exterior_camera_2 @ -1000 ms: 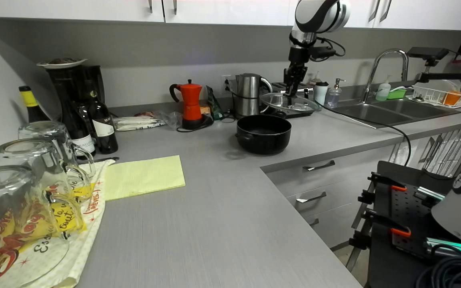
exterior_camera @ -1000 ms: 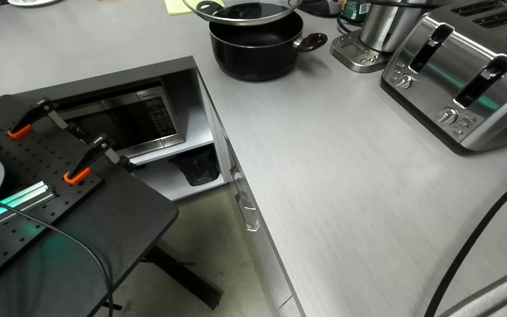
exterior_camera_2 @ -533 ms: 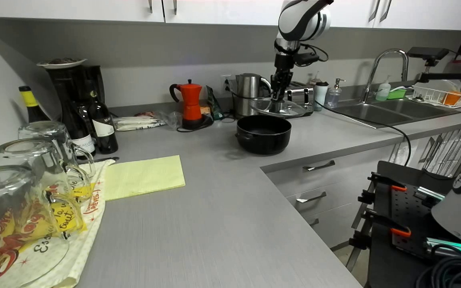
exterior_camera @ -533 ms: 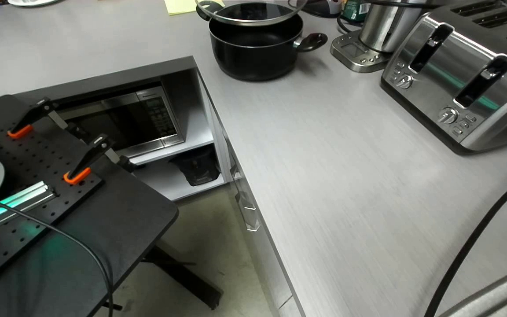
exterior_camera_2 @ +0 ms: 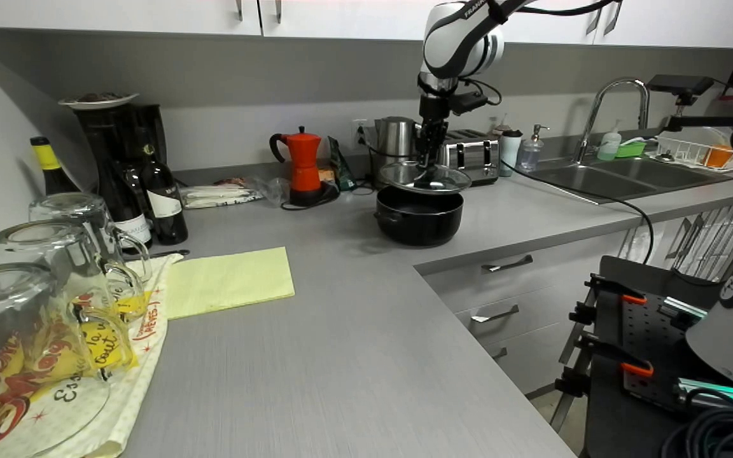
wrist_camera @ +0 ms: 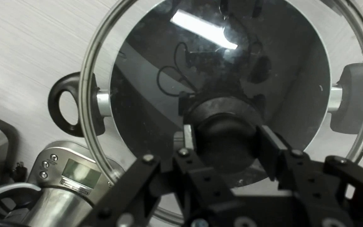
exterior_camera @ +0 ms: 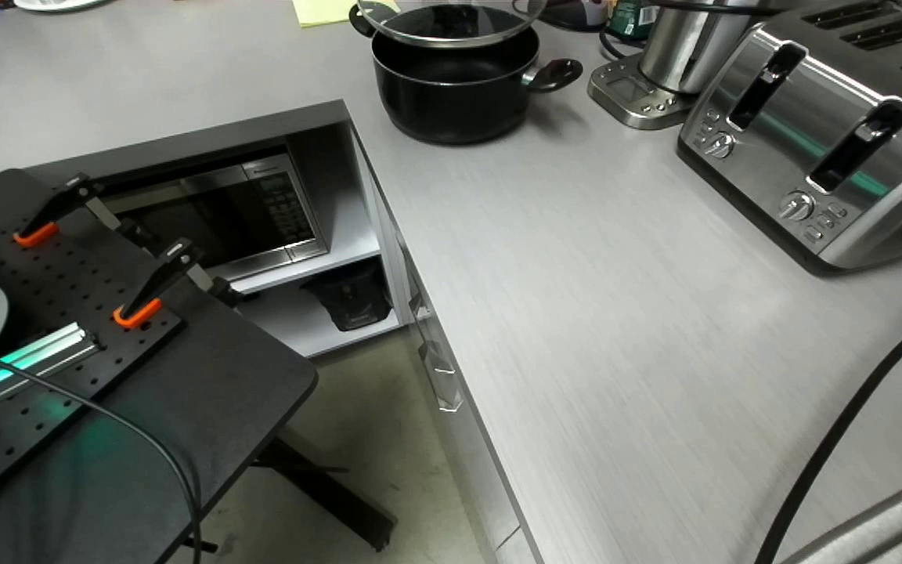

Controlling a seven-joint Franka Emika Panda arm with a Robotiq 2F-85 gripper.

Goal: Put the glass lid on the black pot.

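Lid (exterior_camera_2: 429,183): right of centre in an exterior view, just above pot (exterior_camera_2: 419,219), not seated.
Pincer (wrist_camera: 228,138): clamped on the lid's knob (wrist_camera: 227,151).
Lidding step: likely final line-up.
Next over pot: trim centring, lower level, then let go.

The pot (exterior_camera_2: 418,222) and pincer (wrist_camera: 230,137) are black, the lid (exterior_camera_2: 452,180) clear with a silvery rim (wrist_camera: 84,94) and black knob (wrist_camera: 227,143). The counter (exterior_camera_2: 341,356) is finely streaked grey, the moka pot (exterior_camera_2: 305,164) red and black, the sheet (exterior_camera_2: 233,282) pale yellow.

Wrist view close above glass lid (wrist_camera: 228,75)
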